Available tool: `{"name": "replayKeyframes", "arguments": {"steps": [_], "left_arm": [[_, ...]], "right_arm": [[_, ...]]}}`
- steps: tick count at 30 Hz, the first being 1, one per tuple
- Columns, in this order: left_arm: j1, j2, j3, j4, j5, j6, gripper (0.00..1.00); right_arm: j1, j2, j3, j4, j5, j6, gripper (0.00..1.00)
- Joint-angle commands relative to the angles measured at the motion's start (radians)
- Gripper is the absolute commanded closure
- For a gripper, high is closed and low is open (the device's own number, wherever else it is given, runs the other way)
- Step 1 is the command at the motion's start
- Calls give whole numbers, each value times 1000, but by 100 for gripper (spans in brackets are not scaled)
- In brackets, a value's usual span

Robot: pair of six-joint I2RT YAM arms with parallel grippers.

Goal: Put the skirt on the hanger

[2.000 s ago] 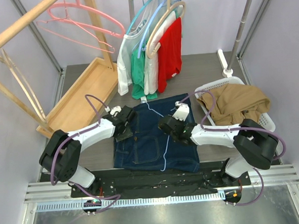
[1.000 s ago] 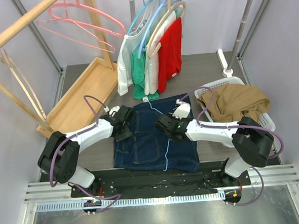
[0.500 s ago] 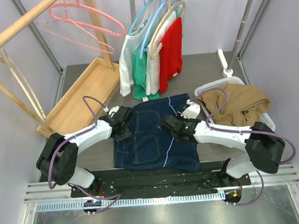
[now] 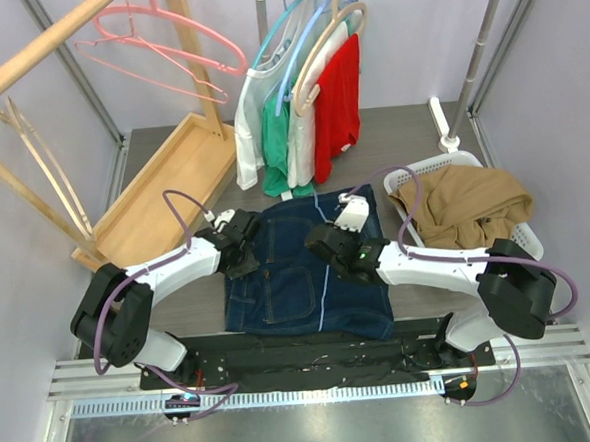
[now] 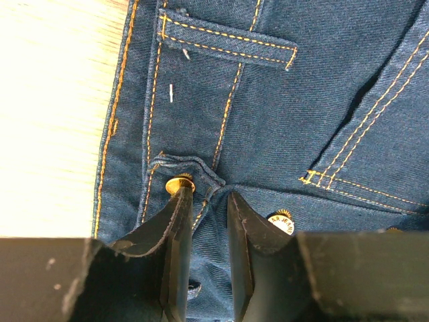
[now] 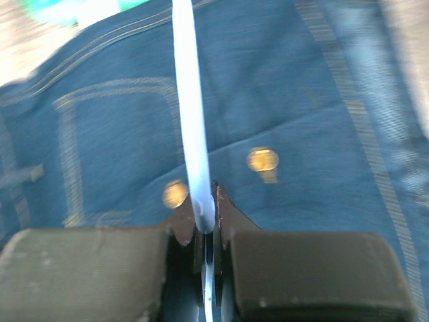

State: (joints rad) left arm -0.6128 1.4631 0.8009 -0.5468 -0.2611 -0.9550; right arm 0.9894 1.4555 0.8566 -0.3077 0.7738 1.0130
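On a grey table (image 4: 410, 139), the fingers of the left gripper (image 5: 204, 201) stand parted at a waistband fold of the denim skirt (image 4: 279, 292), which lies flat mid-table; those of the right gripper (image 6: 204, 209) clamp a pale-blue hanger (image 6: 190, 100) laid across it. Hanging looks barely begun: next, the hanger likely must enter the waistband.

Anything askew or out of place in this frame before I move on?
Nothing damaged. The denim skirt puckers at its waistband where the left gripper's fingers stand parted, and the brown garment spills over the rim of the basket.
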Motion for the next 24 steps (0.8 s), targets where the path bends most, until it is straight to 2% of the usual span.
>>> {"name": "replayKeyframes", "arguments": {"steps": [1,7,14,24], "left_arm": [[1,9,-2,13,23,16,71],[2,0,-11,16,25,16,71],[1,-15,-23,18,23,16,71],[2,-17,9,-19,-18,36,69]], "right_arm": [[40,0,-40,264,-160,-194,99],[46,37,-27,375,-246,-243,99],[54,57,28,257,-147,-195,99],[55,2,65,174,-143,-260,99]]}}
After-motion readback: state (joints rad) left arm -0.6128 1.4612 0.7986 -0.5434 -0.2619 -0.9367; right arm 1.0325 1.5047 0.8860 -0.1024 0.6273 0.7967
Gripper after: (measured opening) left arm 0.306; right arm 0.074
